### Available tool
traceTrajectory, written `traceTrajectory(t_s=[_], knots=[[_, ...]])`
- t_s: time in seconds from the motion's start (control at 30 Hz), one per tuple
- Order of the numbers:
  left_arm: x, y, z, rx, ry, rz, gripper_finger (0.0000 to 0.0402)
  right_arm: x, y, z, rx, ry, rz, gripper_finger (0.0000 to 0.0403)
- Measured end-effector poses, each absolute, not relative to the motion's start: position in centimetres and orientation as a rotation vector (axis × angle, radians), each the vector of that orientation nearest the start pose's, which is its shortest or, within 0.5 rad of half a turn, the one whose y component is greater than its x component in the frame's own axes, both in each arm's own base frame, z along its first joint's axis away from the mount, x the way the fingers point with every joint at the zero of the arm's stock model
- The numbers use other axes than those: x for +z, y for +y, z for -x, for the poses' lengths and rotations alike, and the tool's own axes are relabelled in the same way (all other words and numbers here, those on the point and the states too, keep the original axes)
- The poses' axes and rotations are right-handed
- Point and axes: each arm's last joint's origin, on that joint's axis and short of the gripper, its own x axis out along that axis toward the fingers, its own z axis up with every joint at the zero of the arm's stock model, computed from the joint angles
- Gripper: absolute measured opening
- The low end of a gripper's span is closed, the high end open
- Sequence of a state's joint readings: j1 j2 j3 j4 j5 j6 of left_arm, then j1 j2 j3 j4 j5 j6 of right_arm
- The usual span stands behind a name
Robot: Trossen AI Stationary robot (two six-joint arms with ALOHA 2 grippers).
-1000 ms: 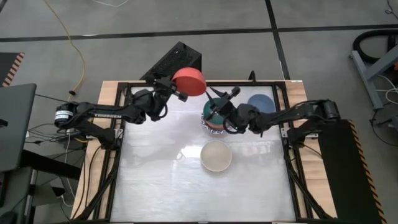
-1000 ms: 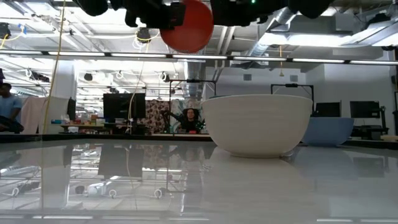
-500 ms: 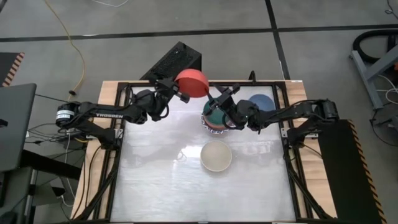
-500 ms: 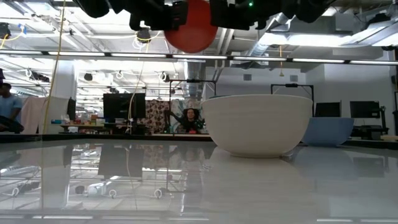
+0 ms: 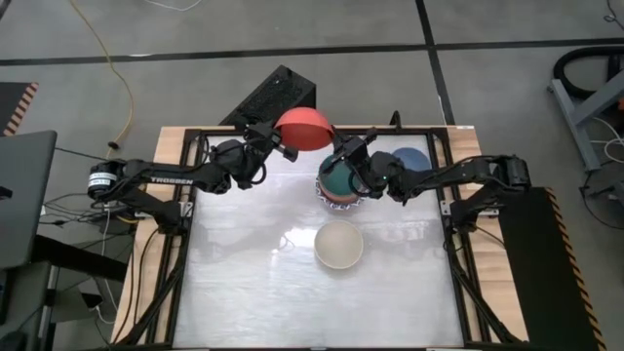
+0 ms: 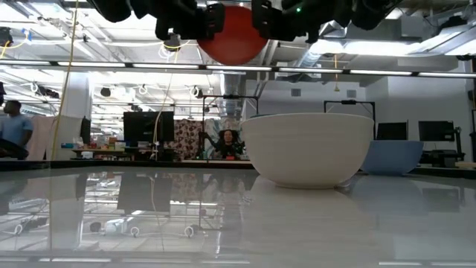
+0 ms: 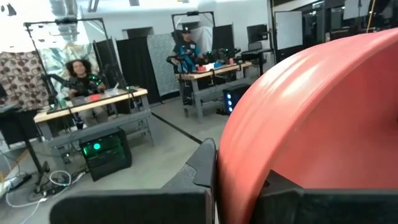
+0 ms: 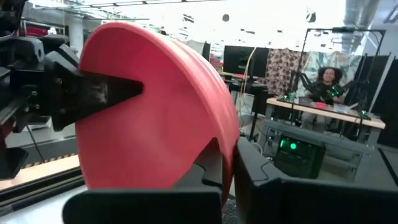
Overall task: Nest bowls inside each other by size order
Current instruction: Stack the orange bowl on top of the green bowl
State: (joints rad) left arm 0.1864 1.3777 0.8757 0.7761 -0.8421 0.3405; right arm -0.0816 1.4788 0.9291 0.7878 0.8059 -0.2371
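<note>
Left gripper (image 5: 283, 142) clamped on red bowl (image 5: 303, 128) rim, held aloft at table's far edge, right gripper (image 5: 343, 154) also closed on same bowl's opposite rim above nested stack (image 5: 336, 182), blue bowl (image 5: 410, 161) beyond, cream bowl (image 5: 338, 244) mid-table.

text: TROSSEN | on: left arm (image 5: 174, 179) | else: none legible

Red bowl (image 5: 304, 128) shifted right — right gripper (image 5: 343, 154) apparently closing in.
</note>
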Motion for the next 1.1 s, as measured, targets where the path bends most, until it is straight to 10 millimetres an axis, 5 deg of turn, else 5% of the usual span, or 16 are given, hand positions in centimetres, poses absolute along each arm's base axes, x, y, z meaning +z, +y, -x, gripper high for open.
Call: traceTrajectory(t_s=[0.17,0.67,0.9,1.1], knots=[[32.0,7.5,-28.9,1.01,-0.092,-0.226,0.0044,30.8,-4.8,-31.9,-0.903,-0.119,0.106,0.0016],[30.7,7.3,-29.4,0.895,0.055,-0.304,0.0286,29.2,-6.5,-31.9,-0.882,-0.016,0.019,0.0007],[30.6,7.5,-29.2,0.973,0.101,-0.341,0.0313,28.7,-8.6,-31.8,-0.857,0.063,-0.057,0.0007],[30.5,7.3,-29.2,0.969,0.116,-0.348,0.0314,31.1,-9.5,-31.8,-0.876,0.165,-0.036,0.0007]])
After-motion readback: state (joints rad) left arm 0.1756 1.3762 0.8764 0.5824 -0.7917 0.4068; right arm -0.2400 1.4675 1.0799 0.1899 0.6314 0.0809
